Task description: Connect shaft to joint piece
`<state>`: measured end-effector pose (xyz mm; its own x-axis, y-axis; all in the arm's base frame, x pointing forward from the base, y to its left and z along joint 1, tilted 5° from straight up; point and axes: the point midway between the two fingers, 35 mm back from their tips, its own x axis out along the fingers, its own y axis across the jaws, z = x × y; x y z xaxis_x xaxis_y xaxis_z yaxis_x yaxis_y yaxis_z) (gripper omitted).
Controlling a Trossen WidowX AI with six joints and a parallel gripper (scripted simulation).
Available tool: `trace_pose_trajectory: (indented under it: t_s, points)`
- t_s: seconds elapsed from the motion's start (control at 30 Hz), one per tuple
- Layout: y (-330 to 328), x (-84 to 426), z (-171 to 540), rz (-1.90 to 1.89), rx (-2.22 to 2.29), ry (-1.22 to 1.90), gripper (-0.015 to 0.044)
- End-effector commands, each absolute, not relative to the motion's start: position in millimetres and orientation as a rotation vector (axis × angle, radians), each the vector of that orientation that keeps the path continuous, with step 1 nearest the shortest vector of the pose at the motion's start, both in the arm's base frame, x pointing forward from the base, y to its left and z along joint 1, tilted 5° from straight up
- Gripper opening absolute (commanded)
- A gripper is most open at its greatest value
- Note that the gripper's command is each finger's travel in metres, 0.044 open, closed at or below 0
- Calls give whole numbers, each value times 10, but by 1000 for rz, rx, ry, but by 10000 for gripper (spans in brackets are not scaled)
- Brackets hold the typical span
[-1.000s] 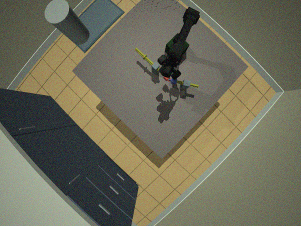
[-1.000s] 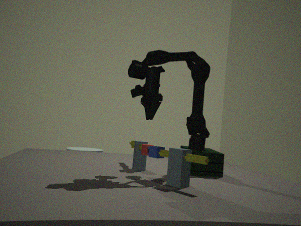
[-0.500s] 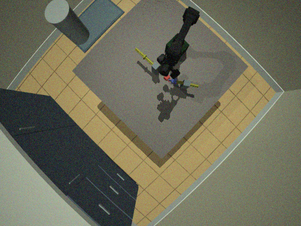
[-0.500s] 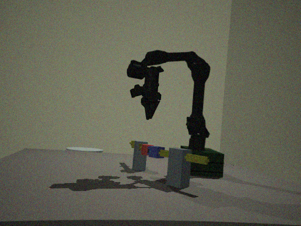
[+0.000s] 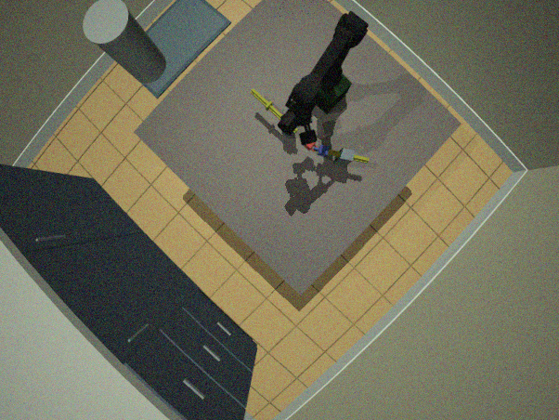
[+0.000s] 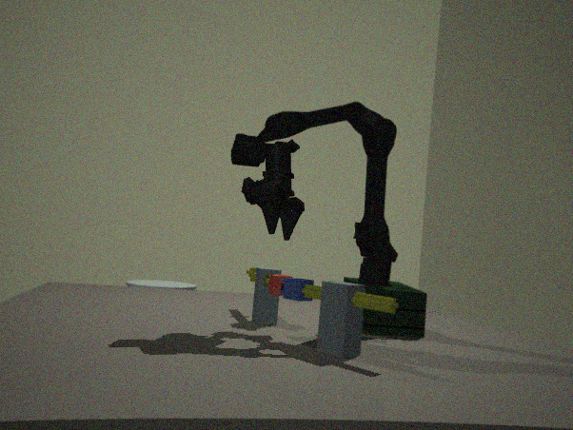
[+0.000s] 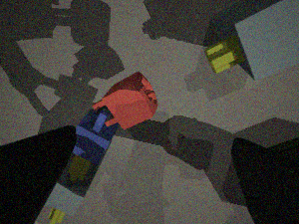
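The red joint piece (image 5: 310, 146) (image 6: 280, 285) (image 7: 127, 108) hangs on the blue yoke (image 5: 322, 150) (image 6: 297, 289) (image 7: 91, 133) of the first yellow shaft (image 5: 361, 159) (image 6: 378, 302) (image 7: 57, 215), held in a grey block (image 5: 346, 154) (image 6: 339, 319). In the wrist view its opening faces up and right, roughly toward the second yellow shaft (image 5: 261, 98) (image 6: 251, 274) (image 7: 221, 57). Exact alignment cannot be told. That shaft's short end sticks out of the second block (image 6: 266, 302) (image 7: 271, 41), with a gap to the red piece. My gripper (image 6: 279, 236) (image 7: 154, 139) is open and empty, well above the joint, touching nothing.
The dark green base (image 6: 400, 311) of the arm stands behind the first block. A pale disc (image 6: 161, 284) shows beyond the table's far edge. A grey cylinder (image 5: 132, 44) and dark cabinets (image 5: 116, 260) stand off the table (image 5: 297, 251). Arm shadows cross the tabletop.
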<state>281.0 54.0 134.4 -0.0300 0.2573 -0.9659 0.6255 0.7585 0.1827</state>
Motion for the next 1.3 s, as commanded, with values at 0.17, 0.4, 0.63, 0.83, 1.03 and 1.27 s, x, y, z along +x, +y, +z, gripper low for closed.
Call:
trace_pose_trajectory:
  t_s: [0.17, 0.4, 0.63, 0.83, 1.03, 1.27]
  points:
    - [379, 2791, 1199, -513, 1031, 1623, 440]
    - [253, 2772, 1107, -646, 1268, 1612, 440]
    - [129, 2746, 1025, -778, 1506, 1589, 440]
    - [28, 2721, 965, -885, 1706, 1561, 440]
    - [17, 2718, 959, -897, 1729, 1557, 440]
    - [-11, 2725, 955, -881, 1710, 1554, 440]
